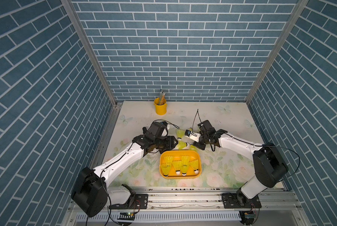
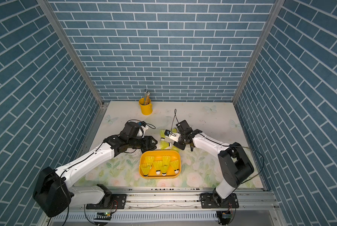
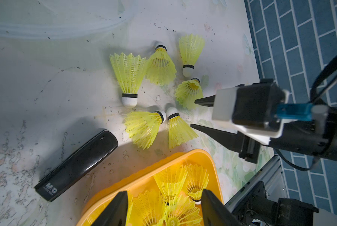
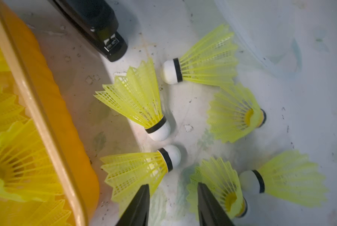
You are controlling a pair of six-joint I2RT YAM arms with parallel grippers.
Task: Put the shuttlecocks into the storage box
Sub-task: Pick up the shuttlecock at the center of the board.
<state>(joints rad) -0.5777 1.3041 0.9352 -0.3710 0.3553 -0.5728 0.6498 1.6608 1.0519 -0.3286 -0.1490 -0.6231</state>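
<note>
The orange-yellow storage box [image 1: 180,176] [image 2: 159,177] sits near the table's front, with several neon yellow shuttlecocks [image 1: 178,165] standing skirt-up inside. Several more shuttlecocks [image 3: 129,74] [image 4: 136,99] lie loose on the table just behind it. My left gripper [image 3: 164,192] [image 1: 176,141] hovers at the box's far left corner, open, with nothing between its fingers. My right gripper [image 4: 173,185] [image 3: 193,113] is low over the loose pile from the right. It is open, with bare table between its fingers, one shuttlecock skirt [image 4: 132,172] to one side and another [image 4: 218,182] to the other.
A black stapler [image 3: 79,164] [image 4: 97,25] lies on the table left of the loose shuttlecocks, close to the box's wall [image 4: 65,125]. A small yellow bucket of pencils [image 1: 160,106] stands at the back. Blue brick walls enclose the table on three sides.
</note>
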